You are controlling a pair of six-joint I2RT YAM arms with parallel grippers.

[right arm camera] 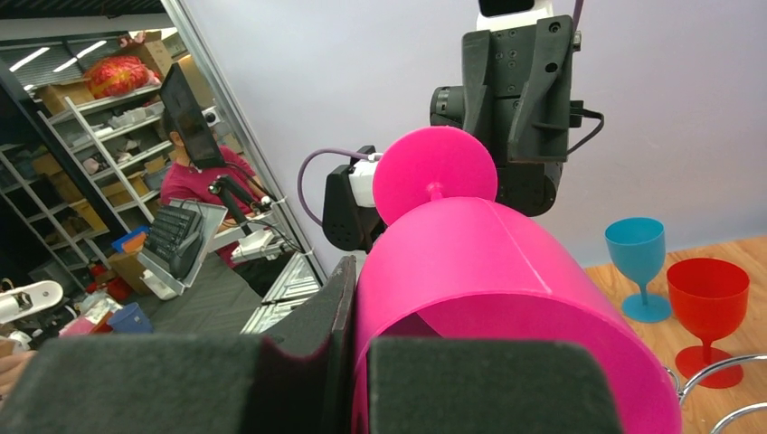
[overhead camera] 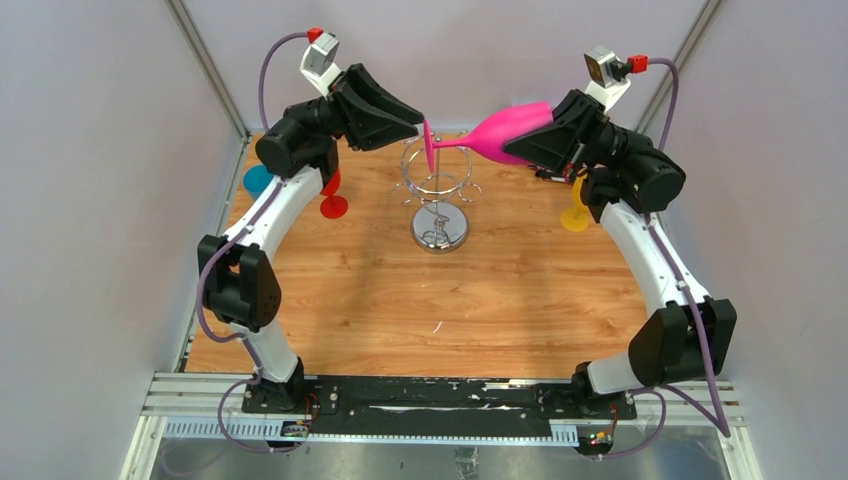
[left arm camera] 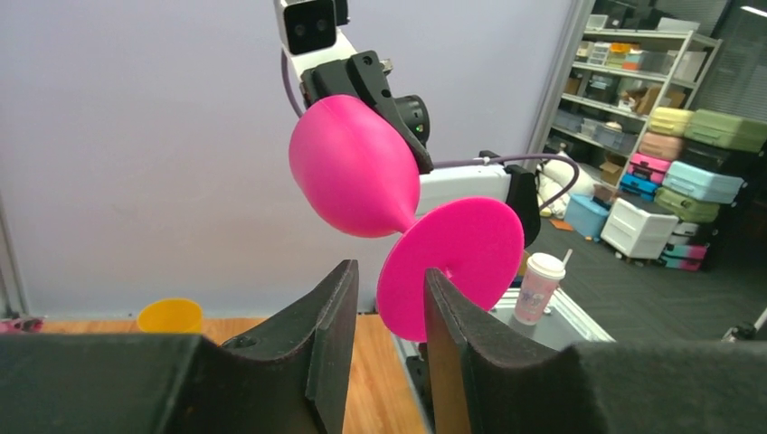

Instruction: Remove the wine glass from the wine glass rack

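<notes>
The pink wine glass (overhead camera: pixel 505 130) lies sideways in the air above the chrome wine glass rack (overhead camera: pixel 438 190), clear of its hooks. My right gripper (overhead camera: pixel 520 145) is shut on the bowl's rim, one finger outside and one inside, as the right wrist view (right arm camera: pixel 380 316) shows on the glass (right arm camera: pixel 488 271). My left gripper (overhead camera: pixel 420 128) is open at the glass's round foot. In the left wrist view the foot (left arm camera: pixel 452 262) sits at the gap between my fingers (left arm camera: pixel 389 271), partly behind the right finger, and is not clamped.
A blue glass (overhead camera: pixel 257 180) and a red glass (overhead camera: pixel 332 200) stand at the back left of the wooden table. A yellow glass (overhead camera: pixel 575 212) stands at the back right. Grey walls enclose the table's far and side edges. A hook of the rack (right arm camera: pixel 724 380) shows in the right wrist view.
</notes>
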